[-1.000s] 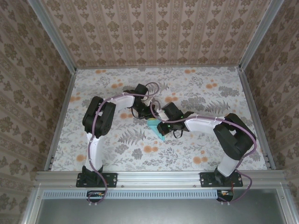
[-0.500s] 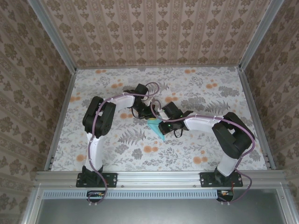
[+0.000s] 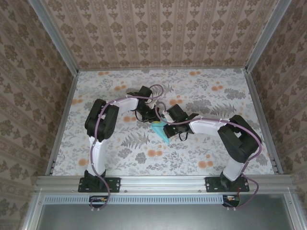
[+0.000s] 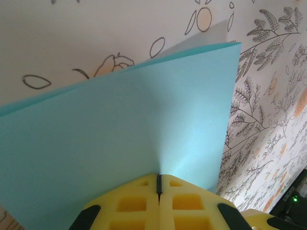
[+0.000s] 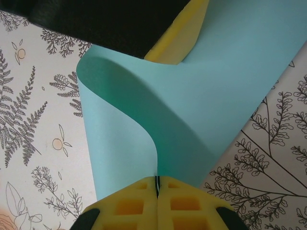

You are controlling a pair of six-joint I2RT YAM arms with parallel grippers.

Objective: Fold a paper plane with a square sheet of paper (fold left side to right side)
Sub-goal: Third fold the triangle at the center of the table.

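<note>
Robot test cell, lab-type, not a home despite the decor. Aluminium frame posts (image 3: 53, 36) run up at upper left and upper right. Wallpapered walls (image 3: 163, 33) box in a floral tabletop (image 3: 206, 91). Two cabled arms, left (image 3: 97, 153) and right (image 3: 237, 139), are bolted to a metal rail (image 3: 163, 181) along the bottom.

Plain cyan-blue paper (image 4: 120, 143), yellow jaws, grey-and-orange floral tabletop (image 3: 201, 148), brown damask walls (image 3: 163, 33)

The right gripper (image 3: 163, 127) has crept slightly rightward, drawing its pinched edge of the thin cyan-blue square sheet of paper (image 3: 163, 137) along.
</note>
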